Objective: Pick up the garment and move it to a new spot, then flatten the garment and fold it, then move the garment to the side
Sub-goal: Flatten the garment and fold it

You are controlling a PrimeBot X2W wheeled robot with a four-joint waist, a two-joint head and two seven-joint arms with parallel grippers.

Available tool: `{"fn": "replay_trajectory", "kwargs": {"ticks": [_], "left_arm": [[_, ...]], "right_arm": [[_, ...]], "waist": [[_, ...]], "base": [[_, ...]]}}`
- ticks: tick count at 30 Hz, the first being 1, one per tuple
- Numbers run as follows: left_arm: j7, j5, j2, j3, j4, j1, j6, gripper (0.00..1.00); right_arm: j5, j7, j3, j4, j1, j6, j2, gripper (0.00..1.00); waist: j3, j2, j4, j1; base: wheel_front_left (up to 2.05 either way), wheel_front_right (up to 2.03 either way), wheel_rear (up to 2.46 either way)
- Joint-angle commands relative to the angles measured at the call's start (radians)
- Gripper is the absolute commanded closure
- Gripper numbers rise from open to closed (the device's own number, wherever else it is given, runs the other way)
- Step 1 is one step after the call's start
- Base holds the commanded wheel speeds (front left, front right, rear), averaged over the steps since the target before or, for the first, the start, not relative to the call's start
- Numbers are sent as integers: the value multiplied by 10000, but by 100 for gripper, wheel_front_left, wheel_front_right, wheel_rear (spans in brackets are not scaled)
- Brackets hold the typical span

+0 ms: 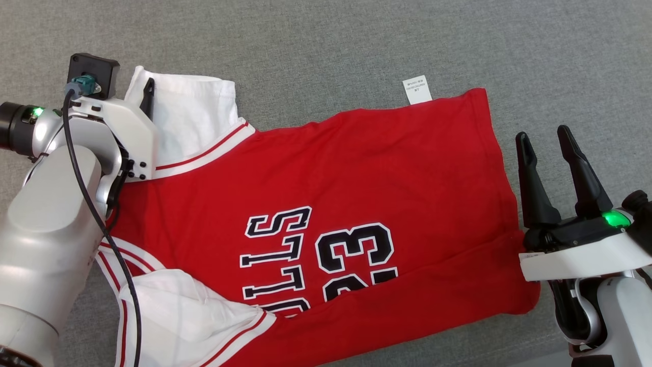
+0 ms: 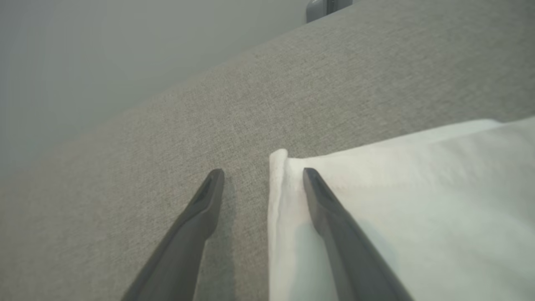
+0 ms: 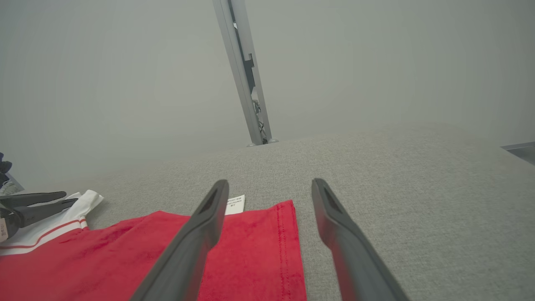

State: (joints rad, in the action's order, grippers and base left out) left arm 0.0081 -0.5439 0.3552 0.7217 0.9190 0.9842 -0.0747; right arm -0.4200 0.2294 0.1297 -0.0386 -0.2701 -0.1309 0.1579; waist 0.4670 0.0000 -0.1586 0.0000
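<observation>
Nearest the head camera looms the robot's pale left forearm (image 1: 46, 219), and beyond it the left gripper (image 2: 262, 172) stands with its two long dark fingers apart, holding nothing. In the left wrist view it straddles the outer edge of the upper white sleeve (image 2: 418, 188): one finger is over the sleeve cloth, the other over bare surface just beside it. The right gripper (image 1: 543, 133) is likewise spread and empty, poised just beside the hem (image 1: 501, 168) at the opposite end.

Between the two lies the red basketball-style shirt with white sleeves and black-and-white lettering (image 1: 356, 168), face up and spread sideways across the grey woven surface (image 1: 326, 46). Its body looks mostly smooth, with a small white label (image 1: 417, 89) poking out at the far hem corner. The lower white sleeve (image 1: 188, 311) is rumpled.

The flattening step seems finished, and folding is already under way. The next move likely calls for the left fingers to close on the sleeve edge they straddle. The right fingers would need to shift onto the hem and pinch it, so both ends lift together without dragging the cloth into new creases.
</observation>
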Motion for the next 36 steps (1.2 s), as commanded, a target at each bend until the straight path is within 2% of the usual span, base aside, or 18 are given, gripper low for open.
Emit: {"fn": "replay_trajectory", "kwargs": {"ticks": [1, 2, 5, 11, 14, 18, 22, 30, 36], "left_arm": [[-59, 88, -32, 88, 173, 82, 136, 63], [-125, 78, -61, 117, 262, 109, 211, 100], [-426, -95, -110, 38, 450, 206, 443, 100], [-1411, -206, -328, -71, 370, 220, 619, 100], [-2043, -51, -314, -3, 106, 26, 506, 100], [-2454, 71, -309, 119, -534, -411, 595, 100], [-2619, 136, -311, 169, -1380, -927, 461, 100], [-2694, 159, -445, 253, -3134, -1858, 105, 100], [-2639, 210, -511, 438, -3962, -2160, -61, 100]], "right_arm": [[75, 21, -43, 40, 39, 3, -5, 0], [93, 22, -42, 24, 47, 3, -10, 0], [126, 28, -82, -33, 50, 3, -30, 0], [180, -61, -207, -270, 83, 3, 35, 0], [67, -159, -175, -353, -65, 3, 208, 0], [-156, -461, -256, -617, -355, 3, 655, 0], [-667, -911, -307, -1165, -778, 3, 1175, 0], [-1316, -1632, 137, -3236, -1701, 3, 2522, 0], [-1882, -1877, 574, -4592, -2277, 3, 3102, 0]], "waist": [[-3, 0, -4, 0], [-5, 0, -2, 0], [-28, 0, 33, 0], [-264, 0, 323, 0], [-453, 0, 572, 0], [-652, 0, 1052, 0], [-853, 0, 1554, 0], [-1025, 0, 2442, 0], [-977, 0, 2822, 0]], "base": [[0, 0, 0], [0, 0, 0], [0, 0, 0], [0, 0, 0], [0, 0, 0], [0, 0, 0], [0, 0, 0], [0, 0, 0], [0, 0, 0]]}}
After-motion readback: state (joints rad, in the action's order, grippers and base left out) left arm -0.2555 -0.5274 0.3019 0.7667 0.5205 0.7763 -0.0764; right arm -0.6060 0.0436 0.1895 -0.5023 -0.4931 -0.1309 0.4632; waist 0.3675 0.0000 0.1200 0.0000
